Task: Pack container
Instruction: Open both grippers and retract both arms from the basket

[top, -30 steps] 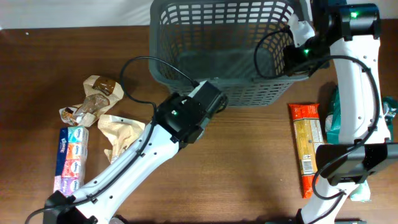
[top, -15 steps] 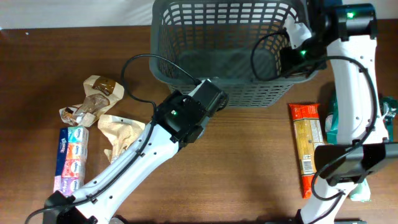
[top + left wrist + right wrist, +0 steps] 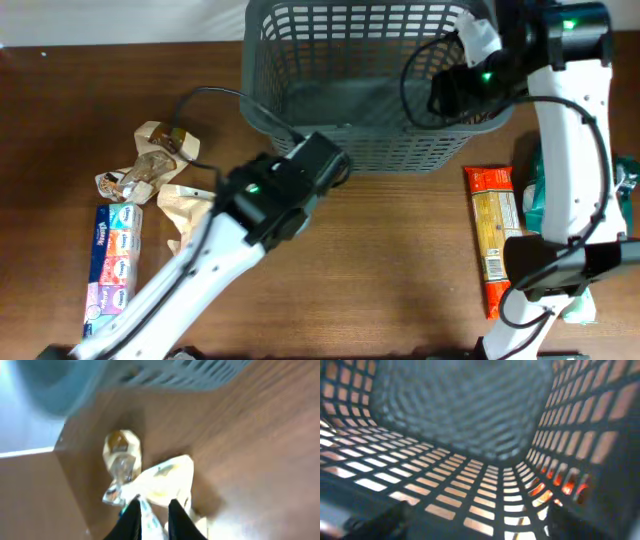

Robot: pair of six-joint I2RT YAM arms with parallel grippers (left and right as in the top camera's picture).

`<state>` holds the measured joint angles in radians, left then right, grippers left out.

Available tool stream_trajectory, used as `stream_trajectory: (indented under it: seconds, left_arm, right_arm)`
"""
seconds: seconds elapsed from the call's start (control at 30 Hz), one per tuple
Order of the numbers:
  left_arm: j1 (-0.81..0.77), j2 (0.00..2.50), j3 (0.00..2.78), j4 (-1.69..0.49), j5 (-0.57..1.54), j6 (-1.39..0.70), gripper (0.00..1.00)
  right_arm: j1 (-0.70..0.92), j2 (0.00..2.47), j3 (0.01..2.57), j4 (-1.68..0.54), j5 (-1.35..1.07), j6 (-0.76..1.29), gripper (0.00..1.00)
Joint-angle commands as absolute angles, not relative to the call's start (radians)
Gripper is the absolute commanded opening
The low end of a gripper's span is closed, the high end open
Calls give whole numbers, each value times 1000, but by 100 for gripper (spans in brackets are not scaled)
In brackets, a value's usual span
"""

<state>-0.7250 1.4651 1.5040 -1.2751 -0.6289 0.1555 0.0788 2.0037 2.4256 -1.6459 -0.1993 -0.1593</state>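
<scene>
The container (image 3: 360, 150), a large dark grey slotted basket, stands at the back middle of the table, and I see nothing lying in it. My left gripper (image 3: 330, 165) hovers just in front of its near wall. In the left wrist view the left gripper (image 3: 152, 517) has its fingers slightly parted with nothing between them, and the container (image 3: 200, 372) is blurred at the top. My right gripper (image 3: 445, 95) hovers above the container by its right wall. The right wrist view shows the right gripper (image 3: 475, 522) wide open over the latticed floor (image 3: 470, 485), empty.
At the left lie a crumpled brown packet (image 3: 160, 150), a cream packet (image 3: 195, 210) and a tissue pack (image 3: 112, 255). An orange pasta packet (image 3: 492, 240) and a teal packet (image 3: 535, 190) lie at the right, beside the right arm's base.
My left arm has drawn back left from the container's front wall and its jaws have parted a little. My right gripper has opened wide and shifted slightly left above the container.
</scene>
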Motion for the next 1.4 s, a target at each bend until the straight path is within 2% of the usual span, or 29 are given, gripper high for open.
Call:
stream_trajectory:
  seconds: [0.0,0.03,0.1,0.13,0.2,0.3,0.4,0.57,0.67,0.83,1.13,1.37]
  left_arm:
    - [-717,1389,1597,-1356,-637,97,13]
    - [-717,1374,1620,-1380,-638,97,20]
    - [-717,1348,1661,-1417,-656,97,45]
    - [-717,1333,1687,-1431,-663,97,54]
    - [-717,1307,1728,-1439,-682,82,66]
    - [-717,1243,1816,-1420,-788,-2,75]
    - [-693,1165,1860,-1353,-886,-58,77]
    - [-571,1079,1860,-1264,-916,-103,81]
    - [-422,1061,1860,-1240,-917,-135,91]
    - [-203,1106,1859,-1215,-892,-136,96]
    - [197,1324,1845,-1184,-390,-142,96]
    - [331,1571,1845,-1144,-249,-130,96]
  right_arm:
    - [84,1945,2533,-1655,-197,-156,88]
    - [84,1939,2561,-1662,-197,-156,90]
    - [84,1924,2625,-1676,-198,-155,94]
    - [84,1913,2661,-1684,-198,-155,95]
    - [84,1890,2711,-1697,-197,-154,97]
    - [84,1797,2743,-1699,-127,-63,100]
    - [84,1674,2743,-1699,-3,28,99]
    - [84,1507,2725,-1699,150,119,99]
    - [84,1378,2654,-1699,281,187,99]
    - [84,1179,2437,-1699,453,286,99]
    - [84,834,1869,-1699,596,468,99]
    - [84,680,1477,-1696,825,632,99]
